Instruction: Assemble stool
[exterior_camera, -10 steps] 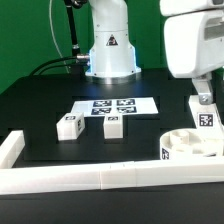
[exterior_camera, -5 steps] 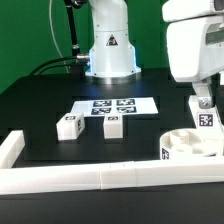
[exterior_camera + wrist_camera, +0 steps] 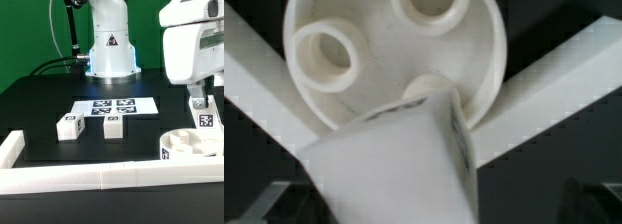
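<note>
The round white seat (image 3: 188, 141) lies at the exterior view's right, in the corner of the border rail. One white tagged leg (image 3: 205, 118) stands upright in a socket at its far edge. My gripper (image 3: 201, 102) hangs straight over that leg, fingers down beside its top. In the wrist view the leg (image 3: 393, 160) fills the middle, with the seat (image 3: 393, 52) and its open sockets beyond. The gripper (image 3: 423, 206) straddles the leg with dark gaps showing at the sides, so it stands open. Two more legs (image 3: 67, 126) (image 3: 112, 126) lie loose on the table.
The marker board (image 3: 112, 105) lies flat mid-table behind the loose legs. The white border rail (image 3: 100, 178) runs along the front and turns up at both ends. The robot's base (image 3: 108, 50) stands at the back centre.
The gripper body has settled slightly lower over the standing leg. Leg, seat and loose legs have not moved.
</note>
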Controlling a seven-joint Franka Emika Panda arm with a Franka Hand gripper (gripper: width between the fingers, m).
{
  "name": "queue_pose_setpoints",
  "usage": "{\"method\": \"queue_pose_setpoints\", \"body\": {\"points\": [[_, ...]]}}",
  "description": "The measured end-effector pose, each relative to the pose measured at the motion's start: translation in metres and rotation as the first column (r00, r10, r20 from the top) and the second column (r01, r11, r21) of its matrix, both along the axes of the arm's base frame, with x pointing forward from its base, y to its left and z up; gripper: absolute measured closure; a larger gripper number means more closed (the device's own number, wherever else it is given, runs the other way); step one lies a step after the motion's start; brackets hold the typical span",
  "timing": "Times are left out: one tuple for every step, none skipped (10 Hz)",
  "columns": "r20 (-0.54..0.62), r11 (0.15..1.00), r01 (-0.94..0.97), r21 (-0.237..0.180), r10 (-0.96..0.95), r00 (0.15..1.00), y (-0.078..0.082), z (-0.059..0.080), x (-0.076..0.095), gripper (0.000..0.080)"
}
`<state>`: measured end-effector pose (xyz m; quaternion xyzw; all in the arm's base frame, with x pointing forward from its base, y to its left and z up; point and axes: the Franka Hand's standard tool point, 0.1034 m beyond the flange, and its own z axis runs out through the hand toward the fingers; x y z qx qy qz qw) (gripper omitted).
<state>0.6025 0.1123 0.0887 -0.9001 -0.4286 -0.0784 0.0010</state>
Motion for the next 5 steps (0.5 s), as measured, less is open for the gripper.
{"method": "queue_pose_setpoints", "body": {"points": [[-0.001, 1.0, 0.004, -0.001, -0.004, 1.0, -0.0025, -0.0011, 0.0003, 0.0176], [0.0, 1.0, 0.006, -0.001, -0.006, 1.0, -0.0045, -0.0006, 0.0012, 0.0349], [0.001, 1.0, 0.009, -0.001, -0.009, 1.0, -0.0068, -0.0003, 0.0018, 0.0465], [0.002, 1.0, 0.01, -0.001, -0.01, 1.0, -0.0082, -0.0002, 0.0023, 0.0465], [0.002, 1.0, 0.02, 0.001, -0.02, 1.0, -0.008, -0.0002, 0.0023, 0.0465]]}}
